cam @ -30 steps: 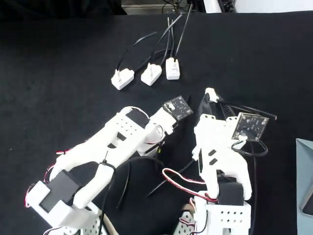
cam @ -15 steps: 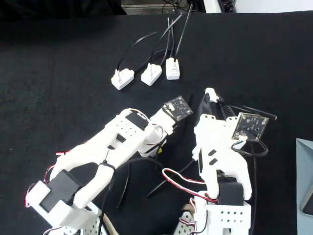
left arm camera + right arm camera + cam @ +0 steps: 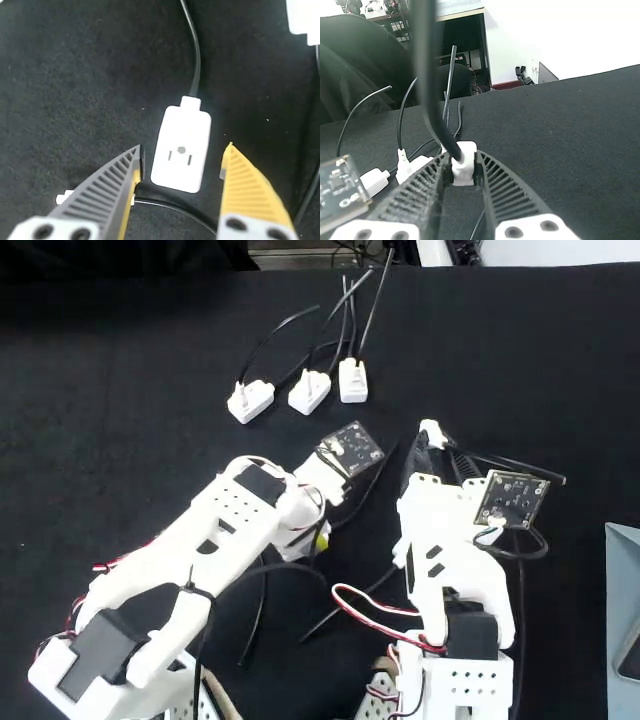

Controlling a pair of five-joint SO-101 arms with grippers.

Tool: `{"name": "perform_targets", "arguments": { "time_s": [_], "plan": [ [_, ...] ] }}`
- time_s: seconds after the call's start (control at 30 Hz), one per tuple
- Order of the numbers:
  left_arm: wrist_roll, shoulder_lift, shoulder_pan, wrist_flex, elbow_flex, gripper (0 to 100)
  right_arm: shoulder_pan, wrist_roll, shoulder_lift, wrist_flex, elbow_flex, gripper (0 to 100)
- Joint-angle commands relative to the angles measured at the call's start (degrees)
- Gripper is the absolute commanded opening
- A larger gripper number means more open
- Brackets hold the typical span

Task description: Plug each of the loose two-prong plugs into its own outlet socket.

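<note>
Black bench (image 3: 120,360). Three white outlet sockets (image 3: 309,392) lie in a loose row at its far middle. They sit apart from one another, and each has a black lead running toward the far edge.

The left arm stretches from the near-left corner, with its wrist just short of that row. On the left pincer (image 3: 183,150) the fingers are wide apart. The grey finger (image 3: 112,187) and yellow finger (image 3: 245,192) flank one outlet socket (image 3: 182,127), which lies flat with its slotted face up. Neither finger touches it. It is not one of the row; the arm covers it from above. A thin black cable (image 3: 165,207) crosses the bench just beside that socket's blunt end.

The right arm stands at the near right, beside the left wrist, with its tip pointing toward the far side. The right pincer (image 3: 462,159) is clamped on a small white plug (image 3: 462,172), whose prongs are hidden in the grip. Its thick black cord (image 3: 427,75) rises out between the fingers. From above, the plug sits nearer than the socket row and to its right, apart from every socket.
</note>
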Motion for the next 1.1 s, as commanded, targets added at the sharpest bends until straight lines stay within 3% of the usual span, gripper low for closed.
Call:
{"name": "perform_targets", "arguments": {
  "time_s": [0.0, 0.3, 0.53, 0.73, 1.07],
  "plan": [
    [-0.4, -1.7, 1.8, 0.4, -0.3, 26, -0.7, -0.1, -0.3, -1.1, -2.9, 1.3],
    [-0.6, 0.2, 4.6, -0.3, 3.3, 26, -0.7, -0.1, -0.3, -1.1, -2.9, 1.3],
    [-2.6, 10.9, -1.2, -2.6, 0.7, 26, -0.6, -0.1, -0.3, -1.1, -2.9, 1.3],
    [-2.9, 10.9, 1.1, -0.5, -2.0, 14, -0.6, -0.1, -0.2, -1.1, -2.9, 1.3],
    [-2.9, 1.8, 2.5, 0.8, -1.5, 7, -0.6, -0.1, -0.2, -1.1, -2.9, 1.3]
  ]
}}
